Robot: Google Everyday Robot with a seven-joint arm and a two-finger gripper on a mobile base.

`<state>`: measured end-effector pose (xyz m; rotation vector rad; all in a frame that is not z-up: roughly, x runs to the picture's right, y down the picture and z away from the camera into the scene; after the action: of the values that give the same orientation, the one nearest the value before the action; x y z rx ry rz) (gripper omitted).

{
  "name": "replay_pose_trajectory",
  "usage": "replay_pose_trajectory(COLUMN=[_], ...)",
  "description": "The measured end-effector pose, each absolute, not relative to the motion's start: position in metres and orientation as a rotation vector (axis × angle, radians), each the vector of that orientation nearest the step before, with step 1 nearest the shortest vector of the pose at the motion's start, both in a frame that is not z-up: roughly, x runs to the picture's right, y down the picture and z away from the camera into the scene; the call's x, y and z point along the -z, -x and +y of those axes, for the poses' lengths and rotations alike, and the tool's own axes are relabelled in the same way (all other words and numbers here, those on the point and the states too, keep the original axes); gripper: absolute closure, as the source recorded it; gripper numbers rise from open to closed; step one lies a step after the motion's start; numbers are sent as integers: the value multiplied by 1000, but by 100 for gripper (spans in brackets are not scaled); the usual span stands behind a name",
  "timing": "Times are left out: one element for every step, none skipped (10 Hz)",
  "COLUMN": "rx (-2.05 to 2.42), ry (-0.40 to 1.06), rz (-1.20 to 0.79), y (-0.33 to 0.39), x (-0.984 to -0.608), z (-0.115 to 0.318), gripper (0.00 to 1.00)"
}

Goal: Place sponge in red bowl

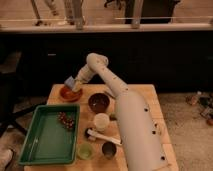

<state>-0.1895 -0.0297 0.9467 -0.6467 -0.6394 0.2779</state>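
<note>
Pincer (76,81) by sponge (70,83) at red bowl (70,95), grip impossible to tell; arm (135,120) hides part of table (150,94)

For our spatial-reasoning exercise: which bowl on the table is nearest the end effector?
The red bowl at the far-left corner of the table: the end effector, with the sponge at its tip, is right above it. The dark bowl sits farther right.

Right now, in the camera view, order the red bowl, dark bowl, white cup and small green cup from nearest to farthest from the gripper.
The gripper is over the table's far-left corner.
1. Red bowl, directly under it.
2. Dark bowl, to its right.
3. White cup, mid-table.
4. Small green cup, at the near edge.
</note>
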Motion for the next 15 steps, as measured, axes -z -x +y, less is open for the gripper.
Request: replay_pose_trajectory(rx=[-278,-278,-278,-278,-278,-278,-278,-278,-278,-278,-278,-278,-278,-278,-278], ry=[647,647,647,647,647,647,647,647,647,647,647,647,647,647,647], rz=[-639,-639,-639,-639,-639,-639,-639,-639,-639,-639,-639,-639,-639,-639,-639], y=[190,190,190,190,190,190,190,190,190,190,190,190,190,190,190], x=[-947,-947,-947,-947,-947,-947,-947,-947,-947,-947,-947,-947,-947,-947,-947], z=[-29,-30,-30,-30,-30,-30,-30,-30,-30,-30,-30,-30,-29,-29,-30], gripper=[100,99,94,82,74,64,52,44,34,25,20,20,20,20,20])
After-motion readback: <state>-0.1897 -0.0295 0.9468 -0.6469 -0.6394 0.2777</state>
